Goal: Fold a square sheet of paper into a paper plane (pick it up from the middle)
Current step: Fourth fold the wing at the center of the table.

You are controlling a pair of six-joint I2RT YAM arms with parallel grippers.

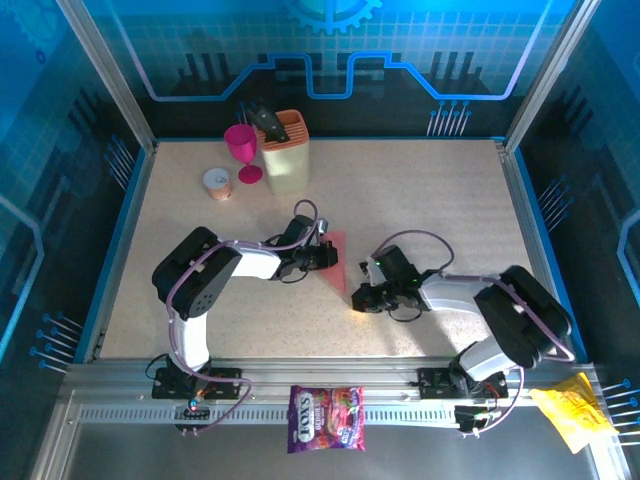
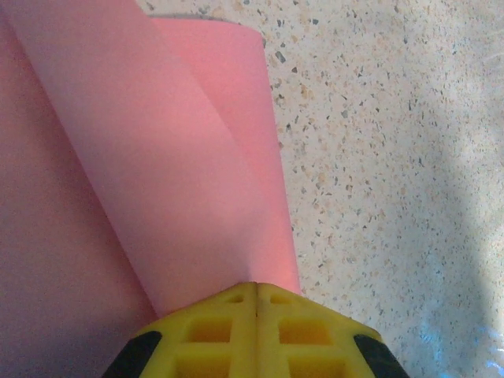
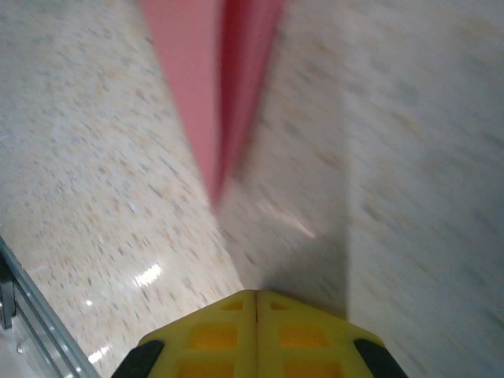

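With the half-folded paper plane lying mid-bench between the arms, the left fingers are resting clenched against its curled flap and the right fingers, clenched too, are hovering near its tip, so slow, flat pressing along the crease is looking wisest.

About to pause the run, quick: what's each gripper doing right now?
Left gripper: closed, pinching the folded paper.
Right gripper: closed, holding nothing; the paper's tip lies ahead of it.
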